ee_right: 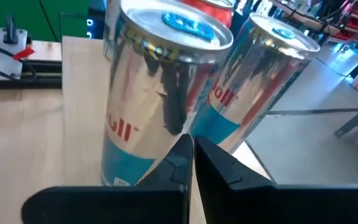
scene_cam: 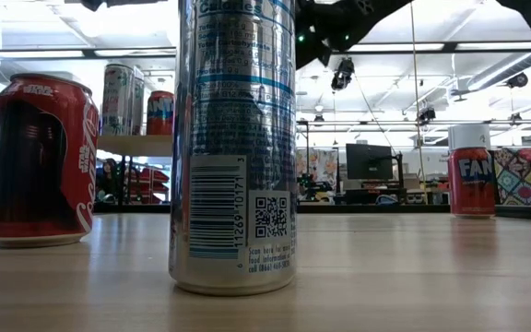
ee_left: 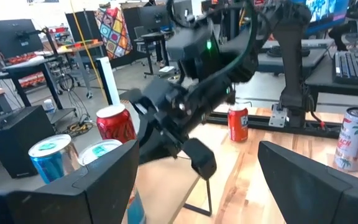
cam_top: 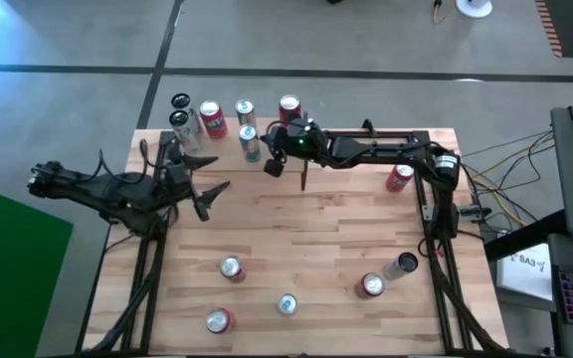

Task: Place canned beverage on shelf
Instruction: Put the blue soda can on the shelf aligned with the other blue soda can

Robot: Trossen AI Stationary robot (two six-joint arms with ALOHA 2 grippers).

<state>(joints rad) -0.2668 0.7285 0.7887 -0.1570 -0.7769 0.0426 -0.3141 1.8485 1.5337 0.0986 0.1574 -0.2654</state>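
Observation:
The shelf (scene_cam: 136,145), a raised light wood board at the table's far left, carries several cans. A silver and blue can (ee_right: 157,93) stands upright on it, with a second like it (ee_right: 263,81) close beside. My right gripper (ee_right: 191,149) is shut and reaches from the table's right, its tips at this can's lower side; it also shows in the high view (cam_top: 274,165). My left gripper (cam_top: 212,194) hangs open over the table's left side, nothing between its fingers (ee_left: 104,174). My right gripper's shut fingertips (ee_right: 182,152) stand right at the lower side wall (ee_right: 148,155) of the silver and blue can, coming nearly level from the table's right. I cannot tell whether they touch it. The can stands upright on the shelf board.
Loose cans stand on the table: a red one (cam_top: 399,177) at the right, several near the front edge (cam_top: 231,268) (cam_top: 286,304) (cam_top: 371,285). A tall silver can (scene_cam: 233,148) fills the low view, between a red cola can (scene_cam: 40,161) and a red can (scene_cam: 473,171).

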